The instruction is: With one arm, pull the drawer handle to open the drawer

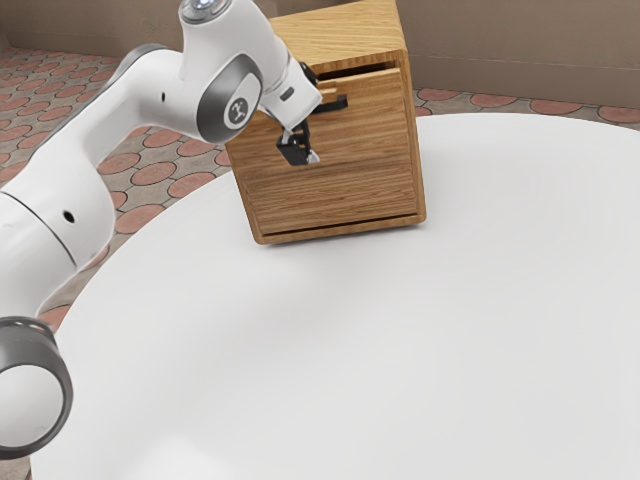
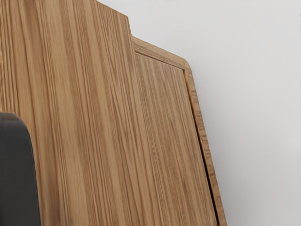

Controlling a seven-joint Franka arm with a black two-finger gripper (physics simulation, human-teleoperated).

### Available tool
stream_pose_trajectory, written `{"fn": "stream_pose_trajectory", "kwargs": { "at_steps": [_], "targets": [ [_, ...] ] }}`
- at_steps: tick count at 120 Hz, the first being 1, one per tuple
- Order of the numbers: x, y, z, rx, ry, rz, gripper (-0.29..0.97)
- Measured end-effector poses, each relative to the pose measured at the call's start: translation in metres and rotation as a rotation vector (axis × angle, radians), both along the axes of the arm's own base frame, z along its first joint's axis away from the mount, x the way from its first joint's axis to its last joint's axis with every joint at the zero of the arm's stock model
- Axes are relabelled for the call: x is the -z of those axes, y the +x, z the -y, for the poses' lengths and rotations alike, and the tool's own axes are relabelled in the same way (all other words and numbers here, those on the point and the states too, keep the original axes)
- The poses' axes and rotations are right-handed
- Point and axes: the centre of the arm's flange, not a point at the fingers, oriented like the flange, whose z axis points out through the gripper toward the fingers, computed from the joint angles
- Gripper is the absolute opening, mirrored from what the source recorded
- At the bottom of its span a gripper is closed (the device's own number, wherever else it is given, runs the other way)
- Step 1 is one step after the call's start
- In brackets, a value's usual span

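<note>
A wooden cabinet (image 1: 340, 140) stands on the white round table (image 1: 420, 340) at the back. Its drawer front (image 1: 360, 150) sits slightly out from the cabinet body, with a dark gap (image 1: 355, 70) along its top edge. A black handle (image 1: 335, 103) sticks out of the upper part of the drawer front. My gripper (image 1: 295, 150) hangs right against the drawer front, just below and toward the exterior view's left of the handle. In the wrist view the drawer front (image 2: 94, 132) is very close, raised above the cabinet frame (image 2: 197, 117), with a dark blurred shape (image 2: 16, 174) beside it.
The table surface spreads wide in front of the cabinet and toward the exterior view's right. My white arm (image 1: 120, 140) crosses the exterior view's left side. Beyond the table lie a tiled floor (image 1: 60, 90) and a beige wall (image 1: 520, 40).
</note>
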Motion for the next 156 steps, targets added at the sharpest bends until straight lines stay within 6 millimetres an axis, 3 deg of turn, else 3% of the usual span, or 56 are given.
{"fn": "stream_pose_trajectory", "kwargs": {
  "at_steps": [64, 102, 115, 133, 156],
  "targets": [
    [-0.001, -0.006, 0.015, 0.003, 0.004, -0.013, 0.68],
    [-0.001, -0.012, 0.011, -0.018, -0.001, -0.017, 0.61],
    [0.0, -0.014, 0.014, -0.017, -0.001, -0.022, 0.65],
    [-0.002, -0.019, 0.01, -0.029, -0.002, -0.023, 0.59],
    [-0.008, -0.026, 0.005, -0.041, -0.007, -0.02, 0.65]
  ]
}}
